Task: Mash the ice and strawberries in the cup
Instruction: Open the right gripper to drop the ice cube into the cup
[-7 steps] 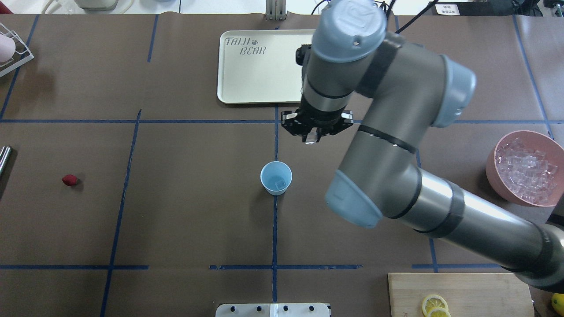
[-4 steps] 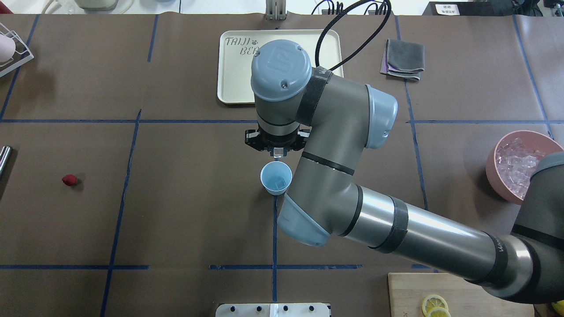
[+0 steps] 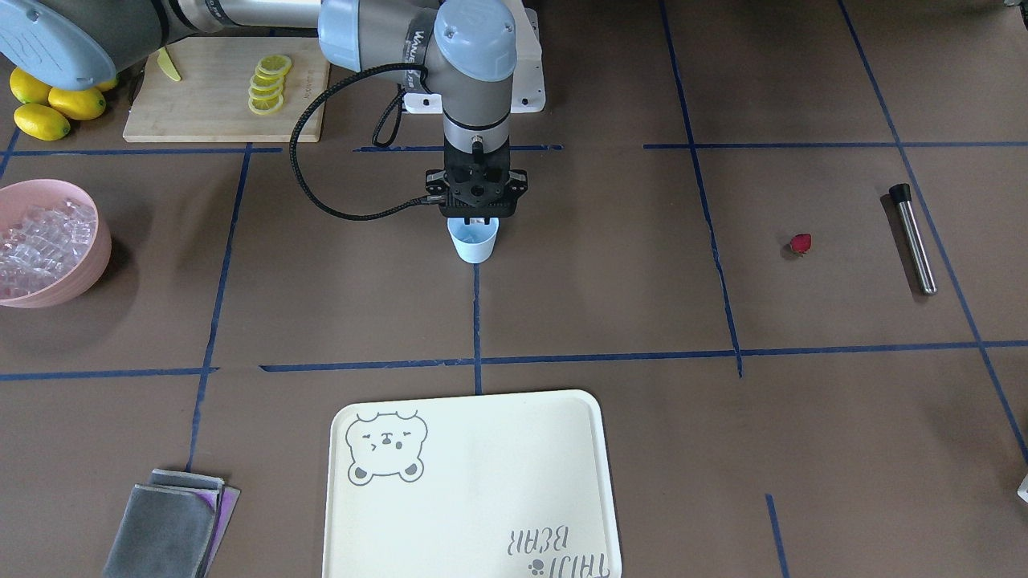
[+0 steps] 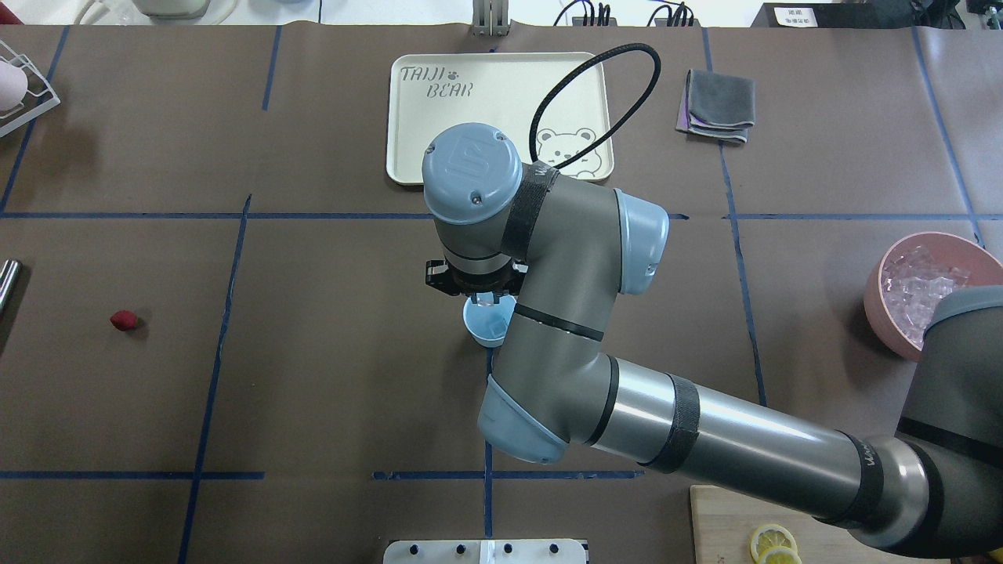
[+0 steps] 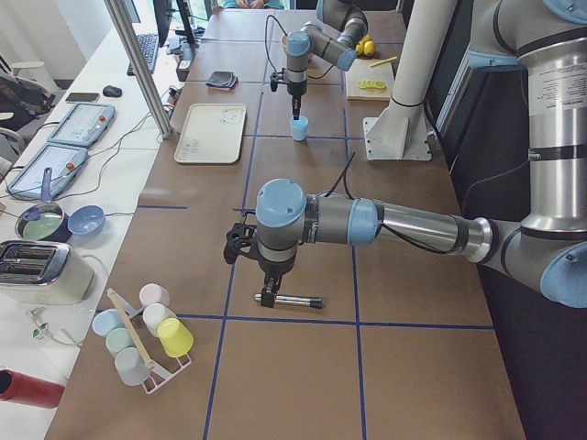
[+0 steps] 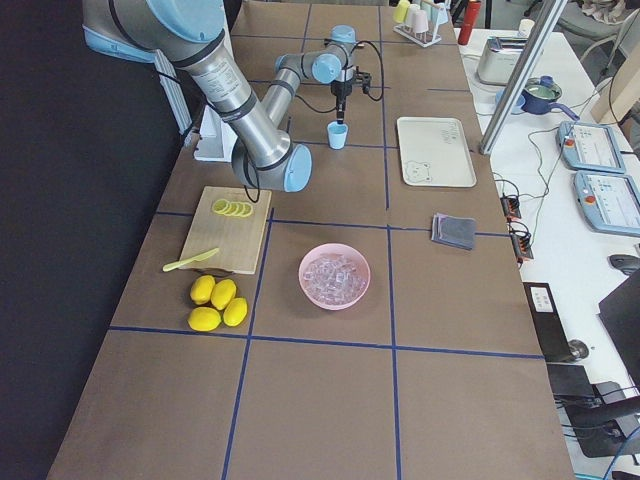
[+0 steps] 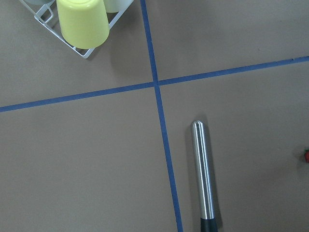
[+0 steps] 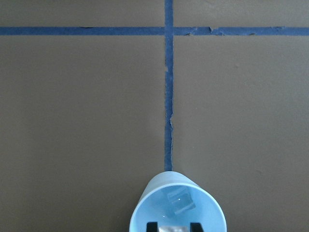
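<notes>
Your right arm reaches from the near right corner of the table (image 4: pixel 313 392) to its middle, with the forearm close to level. The wrist is bent so that the right end effector (image 4: pixel 486 296) points straight down over the cup (image 4: pixel 482 333). Its two dark fingers are closed on a small, clear, glassy ice cube (image 4: pixel 487 298) held right at the cup's mouth. You cannot tell whether the cube is already below the rim. The cup is smooth pale blue plastic, tapered and without a handle. It stands upright on a blue tape line at the middle of the table, and a second cube (image 8: pixel 181 203), whitish and translucent, lies on its bottom. The strawberry (image 4: pixel 123 319), a small dark red piece, lies on the bare brown table cover well to the left, far from the cup. Farther left lies a polished metal rod (image 7: pixel 203 169) with a black end. Your left arm is stretched level across that end of the table, and the left end effector (image 5: pixel 268 295) hangs pointing down high above the rod. It is wide open. At the right edge sits a round pink bowl (image 4: pixel 874 301) heaped with more ice (image 3: pixel 36 241).
</notes>
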You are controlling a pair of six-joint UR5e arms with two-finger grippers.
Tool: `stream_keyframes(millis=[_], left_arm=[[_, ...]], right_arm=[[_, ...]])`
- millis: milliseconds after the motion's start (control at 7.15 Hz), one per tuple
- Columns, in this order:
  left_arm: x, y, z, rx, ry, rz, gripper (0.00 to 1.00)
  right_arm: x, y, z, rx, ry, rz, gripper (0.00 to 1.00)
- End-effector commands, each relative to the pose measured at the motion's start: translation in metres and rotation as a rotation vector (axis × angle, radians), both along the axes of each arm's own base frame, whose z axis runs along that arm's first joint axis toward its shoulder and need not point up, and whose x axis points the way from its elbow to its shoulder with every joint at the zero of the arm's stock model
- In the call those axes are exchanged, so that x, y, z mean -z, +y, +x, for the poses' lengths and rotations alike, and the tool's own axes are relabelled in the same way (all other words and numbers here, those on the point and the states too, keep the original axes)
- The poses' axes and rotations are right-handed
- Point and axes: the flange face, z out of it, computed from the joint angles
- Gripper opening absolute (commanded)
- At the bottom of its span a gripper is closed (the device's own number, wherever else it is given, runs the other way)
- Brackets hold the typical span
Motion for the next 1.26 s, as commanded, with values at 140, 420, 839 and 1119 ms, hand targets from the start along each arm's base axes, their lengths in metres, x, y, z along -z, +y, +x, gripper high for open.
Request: stream_keyframes(millis=[140,420,839,1119], left_arm=[[0.000,0.000,0.000,0.000,0.000,0.000,1.00],[0.001,0.000,0.000,0.001,0.000,0.001,1.00],[0.001,0.000,0.000,0.000,0.000,0.002,1.00],[0.001,0.000,0.000,0.000,0.000,0.002,1.00]], right_arm=[[-0.005,0.007,-0.005,-0.003,0.007,-0.015,0.87],[-0.004,0.006,-0.004,-0.012,0.008,-0.009,0.97],[0.004,0.006,0.000,-0.043,-0.007,-0.023,0.99],[0.015,0.005,0.016,-0.055,-0.038,-0.005,0.99]])
